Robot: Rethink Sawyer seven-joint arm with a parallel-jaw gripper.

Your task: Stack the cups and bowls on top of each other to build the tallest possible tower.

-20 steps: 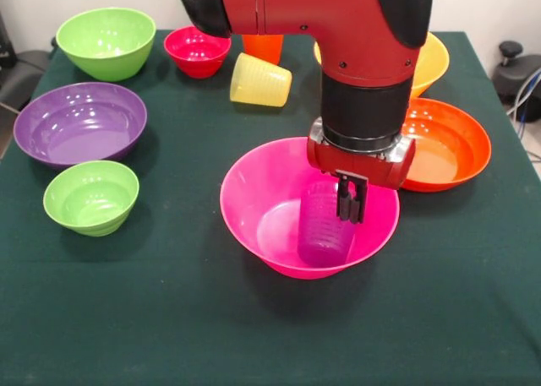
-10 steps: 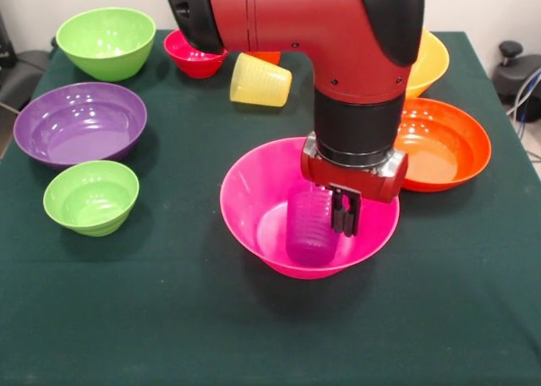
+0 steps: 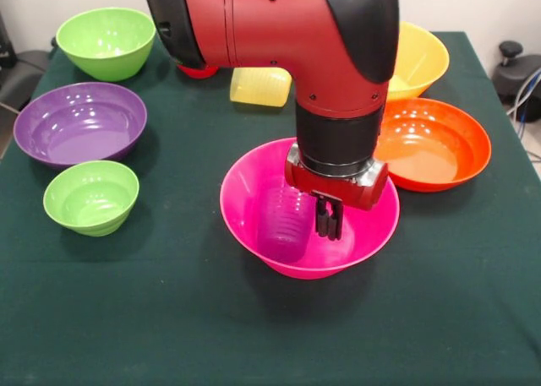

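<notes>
So the tool (image 3: 328,221) is down inside the pink bowl (image 3: 245,200), fingers pressed together with nothing between them. The purple cup (image 3: 286,224) sits in that same bowl just beside the tool, on its picture-left side, tilted and not gripped; can't tell if they actually touch.

Everything else is spread over the bench (image 3: 169,318). Just off to the picture-right of the tool there's the orange-red bowl (image 3: 439,145), its rim close to the pink one, and behind that the yellow-orange bowl (image 3: 423,61), partly hidden by the arm. Beyond the tool, toward the far edge, the yellow cup (image 3: 258,86) lies on its side, half covered by the arm.

Well off to the picture-left of the tool: the purple bowl (image 3: 80,122), a small green bowl (image 3: 90,197) in front of it, and the bigger green bowl (image 3: 106,41) at the far corner. All three sit upright and separate, no bowls are nested yet.
</notes>
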